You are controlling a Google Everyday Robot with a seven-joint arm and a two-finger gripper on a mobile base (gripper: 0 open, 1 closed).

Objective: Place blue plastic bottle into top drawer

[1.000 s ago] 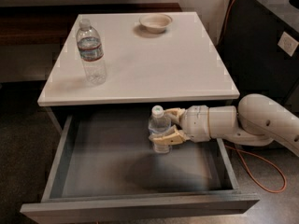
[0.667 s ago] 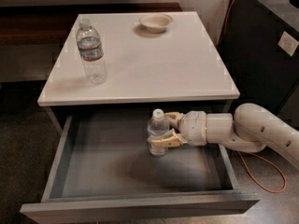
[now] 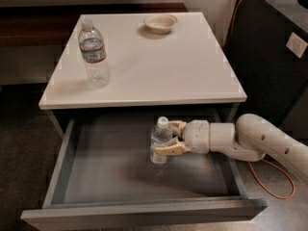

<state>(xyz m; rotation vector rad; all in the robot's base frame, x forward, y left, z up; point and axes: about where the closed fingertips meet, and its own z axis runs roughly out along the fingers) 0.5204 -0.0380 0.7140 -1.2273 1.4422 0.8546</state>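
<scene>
The blue plastic bottle (image 3: 160, 142), with its white cap up, stands upright inside the open top drawer (image 3: 96, 170), right of centre. Its base is at or just above the grey drawer floor. My gripper (image 3: 169, 137) reaches in from the right at the end of the white arm (image 3: 255, 141). Its tan fingers (image 3: 169, 149) sit on either side of the bottle's body and hold it.
On the white tabletop (image 3: 159, 66) above the drawer stand a clear bottle with a red-and-blue label band (image 3: 94, 52) at the left and a small bowl (image 3: 160, 22) at the back. A dark cabinet (image 3: 274, 42) and an orange cable (image 3: 276, 182) are at the right.
The gripper has lowered the bottle further into the drawer and slightly to the left. The arm has dropped with it.
</scene>
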